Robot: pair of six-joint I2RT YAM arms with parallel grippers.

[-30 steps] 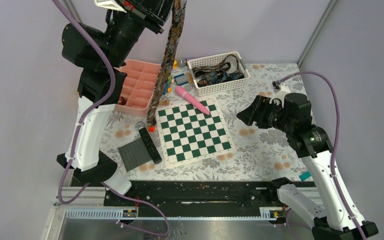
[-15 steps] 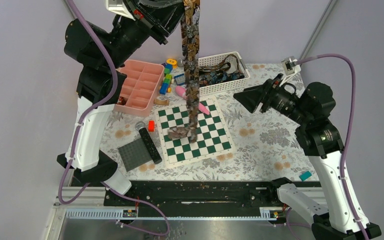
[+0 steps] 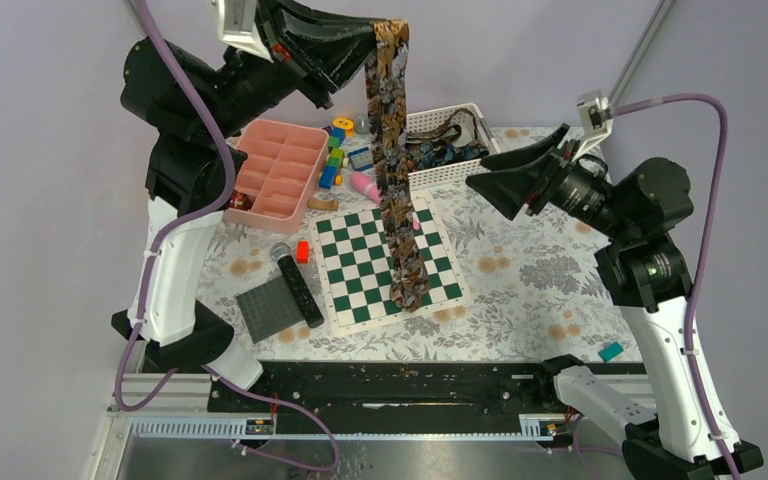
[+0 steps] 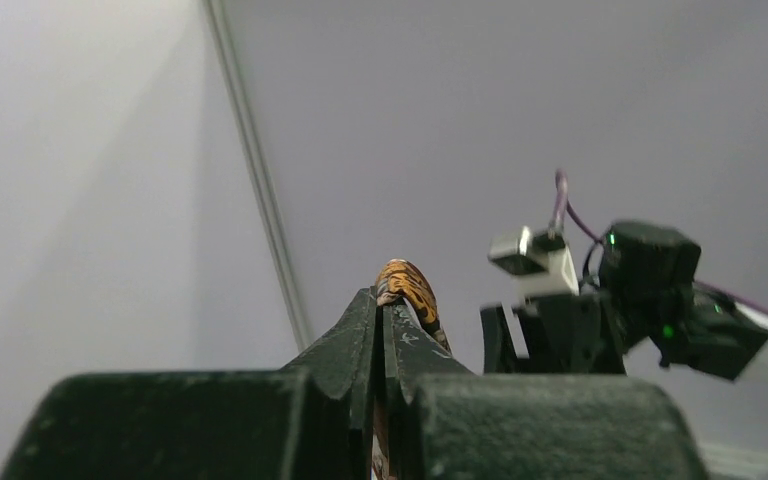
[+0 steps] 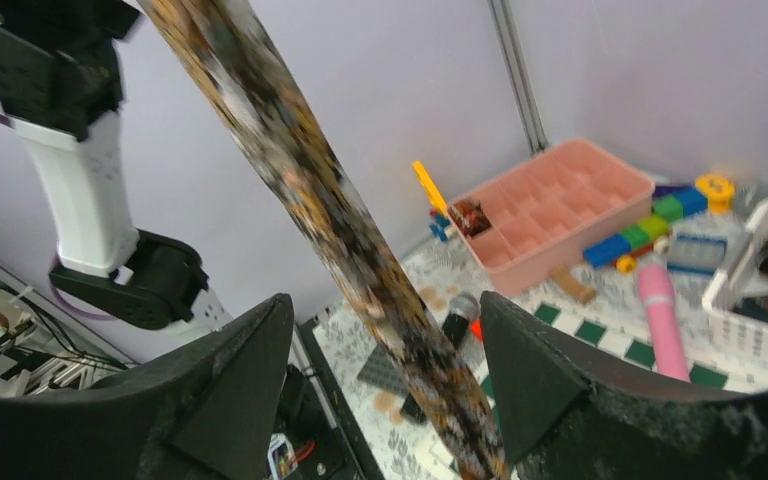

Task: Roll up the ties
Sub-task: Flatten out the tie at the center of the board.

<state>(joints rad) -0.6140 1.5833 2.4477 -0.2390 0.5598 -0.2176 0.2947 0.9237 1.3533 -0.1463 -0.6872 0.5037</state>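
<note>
A long tie in brown, black and tan hangs from my left gripper, which is shut on its upper end high above the table's far side. The tie's wide lower end reaches the chessboard. In the left wrist view the fingers press together with the tie's orange-brown fold poking out at the tips. My right gripper is open, raised right of the hanging tie and facing it. In its wrist view the blurred tie shows between the spread fingers. More ties lie in the white basket.
A pink compartment tray stands at the far left, with toy blocks and a pink cylinder beside it. A black microphone and a grey baseplate lie left of the chessboard. A small teal piece lies at the near right.
The left gripper swung the tie to the right, and its lower end went from bunched on the board to hanging straight. The right arm rose and turned its open gripper toward the tie.
</note>
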